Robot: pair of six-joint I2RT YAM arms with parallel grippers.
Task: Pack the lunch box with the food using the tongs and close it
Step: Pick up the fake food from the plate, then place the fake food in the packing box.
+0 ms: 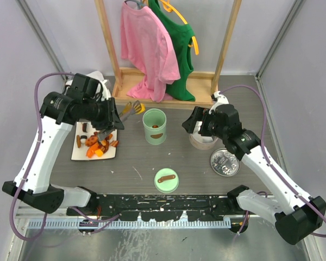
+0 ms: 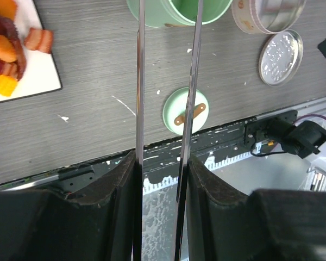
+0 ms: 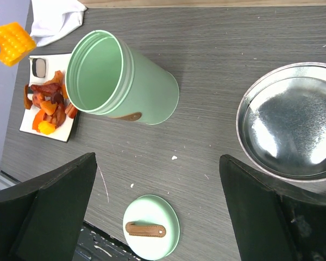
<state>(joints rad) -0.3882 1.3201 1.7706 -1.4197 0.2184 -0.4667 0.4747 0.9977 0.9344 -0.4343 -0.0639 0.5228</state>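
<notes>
Nearest the arms' bases, the lid (image 1: 166, 180) lies off on the bench (image 1: 206, 157). Farther, the left pincer (image 2: 163, 160) clamps the tongs (image 2: 139, 81) beside the heaped food (image 1: 98, 145). Releasing the held corn seems next, which needs the tips over the lunch box. The right pincer (image 3: 156, 160) gapes wide.

Tongs (image 2: 140, 87) gleamed as thin polished metal, table (image 3: 233, 49) looked matt grey woodgrain, lunch box (image 3: 152, 92) was smooth satin green, bowl (image 3: 293, 125) shone glossy metal
</notes>
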